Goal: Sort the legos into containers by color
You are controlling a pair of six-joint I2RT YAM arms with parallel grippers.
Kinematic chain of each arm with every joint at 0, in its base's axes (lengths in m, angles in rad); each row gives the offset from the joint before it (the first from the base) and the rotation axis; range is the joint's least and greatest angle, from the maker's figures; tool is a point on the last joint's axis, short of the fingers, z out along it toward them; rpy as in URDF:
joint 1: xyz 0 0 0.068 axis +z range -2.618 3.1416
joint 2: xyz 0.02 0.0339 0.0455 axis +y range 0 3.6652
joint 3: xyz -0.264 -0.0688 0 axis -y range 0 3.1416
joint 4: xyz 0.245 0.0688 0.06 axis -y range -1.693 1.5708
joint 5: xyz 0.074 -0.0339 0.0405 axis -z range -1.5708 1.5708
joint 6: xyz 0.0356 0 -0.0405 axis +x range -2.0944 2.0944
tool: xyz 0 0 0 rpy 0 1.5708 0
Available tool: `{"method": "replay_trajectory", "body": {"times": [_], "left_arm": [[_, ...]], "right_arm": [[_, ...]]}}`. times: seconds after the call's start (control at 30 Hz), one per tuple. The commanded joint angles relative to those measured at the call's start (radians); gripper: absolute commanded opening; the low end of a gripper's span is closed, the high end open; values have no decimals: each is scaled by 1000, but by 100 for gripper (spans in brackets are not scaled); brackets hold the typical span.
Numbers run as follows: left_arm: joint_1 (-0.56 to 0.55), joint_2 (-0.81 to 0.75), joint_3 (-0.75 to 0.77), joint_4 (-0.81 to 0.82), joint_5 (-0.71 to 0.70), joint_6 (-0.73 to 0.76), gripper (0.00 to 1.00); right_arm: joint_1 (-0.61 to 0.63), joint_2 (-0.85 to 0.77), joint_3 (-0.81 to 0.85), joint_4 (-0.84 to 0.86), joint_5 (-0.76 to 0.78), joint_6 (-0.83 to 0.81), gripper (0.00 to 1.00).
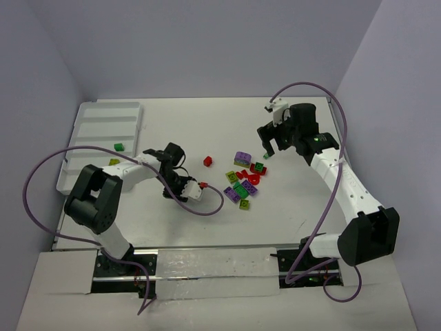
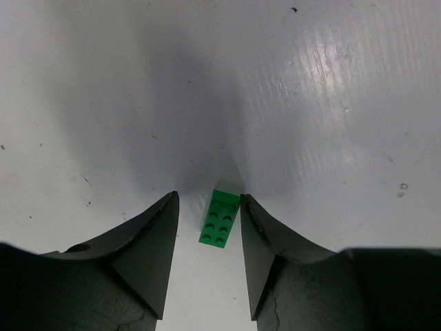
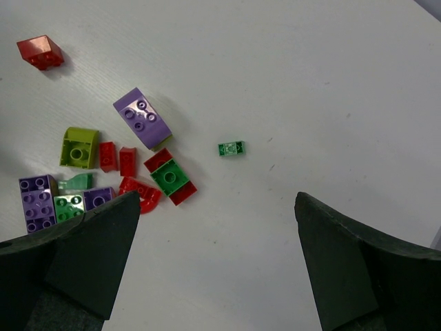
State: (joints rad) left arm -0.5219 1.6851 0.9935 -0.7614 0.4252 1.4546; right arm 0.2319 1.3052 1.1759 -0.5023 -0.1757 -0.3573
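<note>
Left wrist: lego (image 2: pixel 220 221) between fingers (image 2: pixel 269 248), maybe touching.

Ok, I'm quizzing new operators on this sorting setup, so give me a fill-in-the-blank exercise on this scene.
1. The brick between the left gripper's fingers is ___.
2. The right gripper has its jaws ___.
3. The lone brick between the left arm and the pile is ___.
Missing words: green; open; red.
</note>
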Motion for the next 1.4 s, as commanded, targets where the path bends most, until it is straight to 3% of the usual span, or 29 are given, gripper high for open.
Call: {"method": "replay_trajectory", "body": {"times": [0.0,0.17,0.3,0.67,0.77,0.87,0.93,1.07,1.23,1.37], "left_arm": [[-4,3,-33,26,-28,68,50],[-3,-8,-70,28,-49,89,49],[-4,8,-66,32,-50,56,42],[22,56,61,-12,-48,-41,11],[69,61,226,-39,33,-290,1],[202,69,470,-38,171,-574,0],[304,55,536,45,229,-797,0],[479,-36,476,293,74,-1149,0],[669,-38,438,395,-108,-1307,0],[761,28,462,419,-200,-1400,0]], "right_arm": [[-8,-13,27,14,8,-8,100],[-10,-5,26,19,5,-6,100],[-9,-2,24,21,0,-3,100],[-10,26,60,9,-16,-13,100],[-8,34,74,1,-27,0,99],[-9,34,76,-2,-52,12,99],[-10,38,77,-4,-63,17,99],[-8,57,79,-7,-83,18,99],[-8,101,119,-28,-98,26,99],[-3,142,162,-51,-114,19,99]]}}
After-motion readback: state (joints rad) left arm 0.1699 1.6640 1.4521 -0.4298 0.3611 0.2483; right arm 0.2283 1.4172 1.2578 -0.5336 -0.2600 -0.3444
